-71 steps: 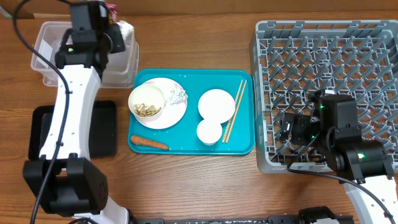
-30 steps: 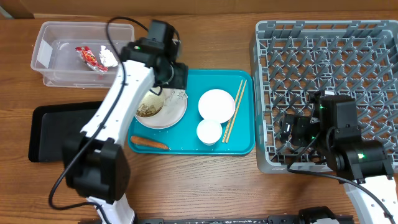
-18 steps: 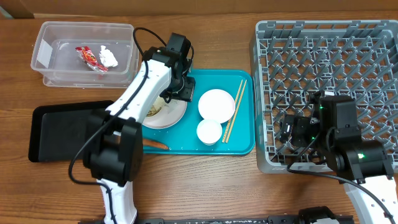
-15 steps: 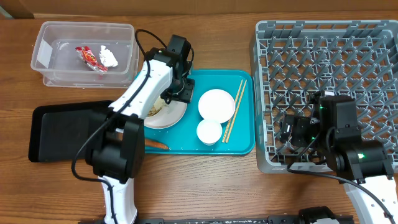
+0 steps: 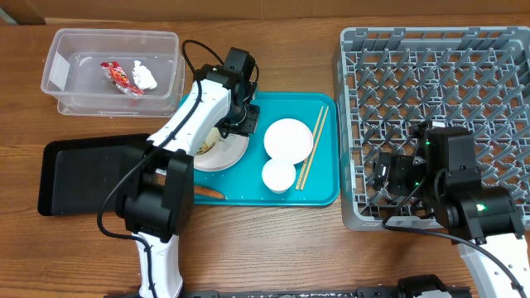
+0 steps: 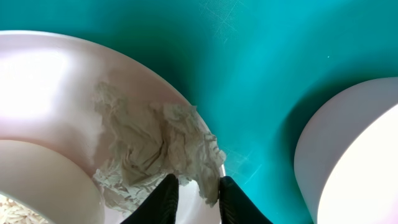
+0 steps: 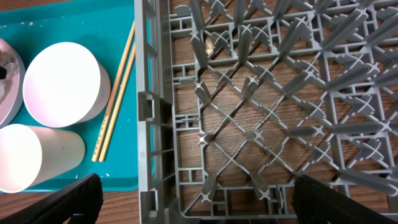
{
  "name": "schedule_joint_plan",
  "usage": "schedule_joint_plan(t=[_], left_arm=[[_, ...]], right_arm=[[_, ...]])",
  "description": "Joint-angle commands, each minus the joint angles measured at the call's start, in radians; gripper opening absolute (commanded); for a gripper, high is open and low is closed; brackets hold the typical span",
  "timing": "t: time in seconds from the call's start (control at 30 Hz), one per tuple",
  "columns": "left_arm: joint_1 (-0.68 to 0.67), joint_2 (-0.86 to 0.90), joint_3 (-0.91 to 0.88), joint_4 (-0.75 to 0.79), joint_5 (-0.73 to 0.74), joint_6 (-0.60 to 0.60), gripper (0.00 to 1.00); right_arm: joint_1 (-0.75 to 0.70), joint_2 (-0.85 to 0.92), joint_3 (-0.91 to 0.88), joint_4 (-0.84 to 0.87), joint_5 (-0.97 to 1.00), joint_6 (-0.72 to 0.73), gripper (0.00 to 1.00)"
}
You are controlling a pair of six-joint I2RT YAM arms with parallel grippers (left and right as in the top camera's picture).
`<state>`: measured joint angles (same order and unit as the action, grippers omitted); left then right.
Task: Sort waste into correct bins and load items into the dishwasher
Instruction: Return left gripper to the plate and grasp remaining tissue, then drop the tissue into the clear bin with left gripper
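Note:
My left gripper (image 5: 235, 126) is down on the wide plate (image 5: 232, 154) on the teal tray. In the left wrist view its fingers (image 6: 198, 198) stand narrowly apart astride a lobe of the crumpled white paper (image 6: 152, 143) on that plate (image 6: 50, 81). A small bowl (image 6: 37, 180) with beige scraps (image 5: 203, 148) sits beside it. The carrot piece (image 5: 207, 191) lies on the tray. The clear tub (image 5: 66, 50) holds a red wrapper (image 5: 118, 76) and white paper (image 5: 146, 77). The black tray (image 5: 83, 174) lies at the left. My right gripper (image 5: 383, 175) (image 7: 199, 208) is open over the grey rack (image 5: 439, 99).
The teal tray (image 5: 327, 194) also holds a white bowl (image 5: 288, 138), a small cup (image 5: 278, 175) and chopsticks (image 5: 312, 147); these show in the right wrist view too, bowl (image 7: 62, 84), cup (image 7: 31, 155), chopsticks (image 7: 115, 93), left of the rack wall (image 7: 146, 106).
My left arm swung from the clear tub, where the wrapper and white paper now lie, over to the wide plate and lowered onto the crumpled paper. The right arm has not moved.

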<state>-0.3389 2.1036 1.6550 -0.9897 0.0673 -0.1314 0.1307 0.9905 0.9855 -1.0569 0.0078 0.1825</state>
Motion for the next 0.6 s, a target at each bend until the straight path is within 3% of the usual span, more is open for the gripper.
schedule_joint_plan(t=[0.0,0.3,0.57], left_arm=[[-0.004,0.017,-0.006,0.003,0.005,0.003,0.23],[-0.004,0.017,-0.006,0.001,0.004,-0.004,0.05],[-0.001,0.002,0.034,-0.034,0.001,-0.004,0.04]], right_arm=[[-0.004,-0.002,0.029,0.003,0.010,0.001,1.00],[-0.004,-0.002,0.029,0.003,0.010,0.001,1.00],[-0.004,-0.002,0.029,0.003,0.011,0.001,1.00]])
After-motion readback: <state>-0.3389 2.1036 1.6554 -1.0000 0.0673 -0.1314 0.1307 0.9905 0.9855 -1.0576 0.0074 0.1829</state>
